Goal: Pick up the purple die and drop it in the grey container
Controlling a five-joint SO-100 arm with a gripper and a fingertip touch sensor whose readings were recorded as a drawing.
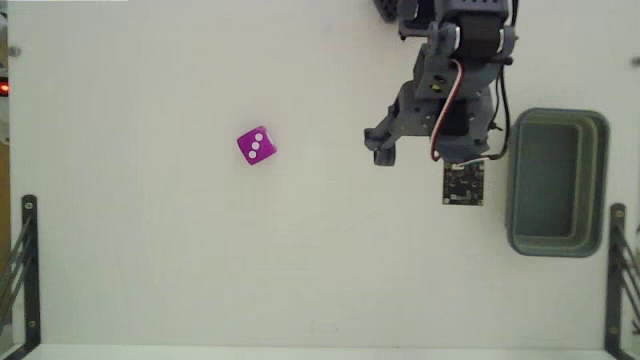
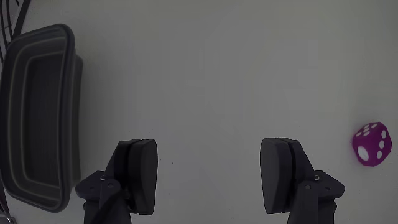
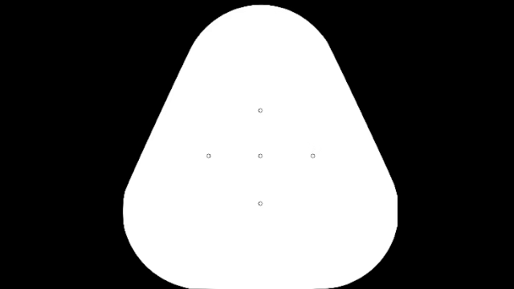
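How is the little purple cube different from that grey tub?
The die is bright magenta with white dots; the container is plain grey-green. The die is tiny and solid; the container is far larger and open-topped. The die lies left of the arm in the fixed view, the container right. Both rest on the white table, untouched.

Fixed view: high overhead, straight down on the table (image 1: 150, 260), wide, arm entering from the top edge. Wrist view: rides behind the claw (image 2: 208, 177), close, angled down at the table. Both share the die (image 1: 256, 145) (image 2: 372, 144) and the container (image 1: 556, 182) (image 2: 37, 118), sides mirrored.
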